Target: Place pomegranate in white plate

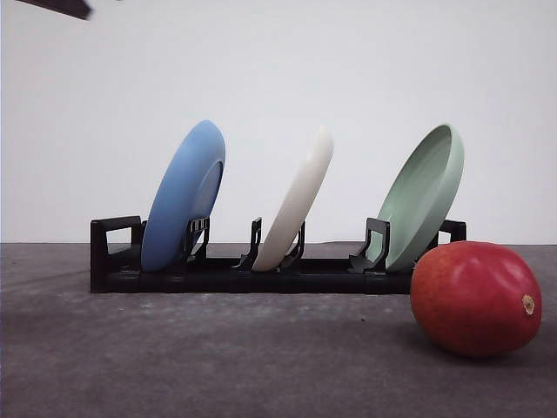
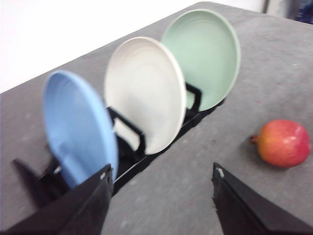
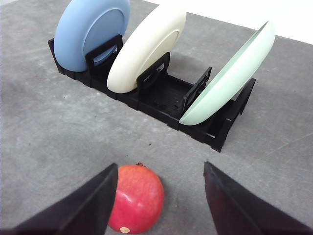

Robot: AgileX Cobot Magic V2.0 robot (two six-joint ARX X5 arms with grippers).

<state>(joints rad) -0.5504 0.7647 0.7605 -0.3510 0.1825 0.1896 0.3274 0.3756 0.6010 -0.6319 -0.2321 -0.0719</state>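
The red pomegranate (image 1: 476,299) lies on the grey table at the front right, just in front of the rack's right end; it also appears as the pomegranate (image 2: 283,143) and the pomegranate (image 3: 137,198). The white plate (image 1: 298,199) stands tilted on edge in the middle slot of a black rack (image 1: 218,272), seen again as the white plate (image 2: 145,93) and the white plate (image 3: 145,46). My right gripper (image 3: 161,203) hangs open short of the fruit, which sits beyond and below the fingers. My left gripper (image 2: 161,203) is open, apart from everything, facing the rack.
A blue plate (image 1: 183,197) leans in the rack's left slot and a pale green plate (image 1: 425,195) in the right slot, close behind the fruit. A white wall stands behind the table. Bare grey tabletop (image 1: 218,357) stretches in front of the rack.
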